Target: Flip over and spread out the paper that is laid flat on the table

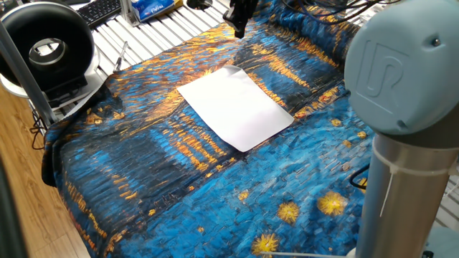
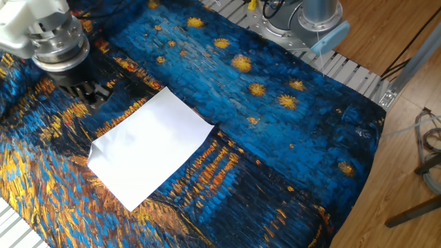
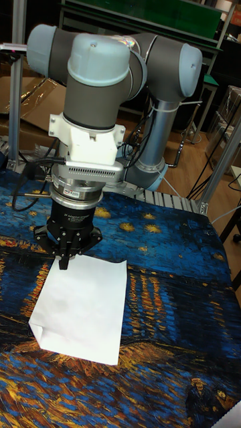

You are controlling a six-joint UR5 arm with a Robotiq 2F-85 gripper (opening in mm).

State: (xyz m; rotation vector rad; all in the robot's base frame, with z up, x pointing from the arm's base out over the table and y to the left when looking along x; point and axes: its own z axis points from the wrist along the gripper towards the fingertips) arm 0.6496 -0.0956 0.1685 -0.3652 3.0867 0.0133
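My claw (image 3: 64, 262) hangs high over the near left corner of the paper (image 3: 82, 309), its fingers pressed together with nothing between them. The tall view shows this best, looking straight at the fingertips well above the sheet; they do not touch it. That view also shows the near left corner of the sheet curled up a little. In the other fixed view my claw (image 2: 86, 93) is seen from above, beside the paper (image 2: 148, 145), which lies flat in the middle of the bench (image 2: 275, 138). One fixed view catches only my claw tip (image 1: 239, 29) above the paper (image 1: 236, 106).
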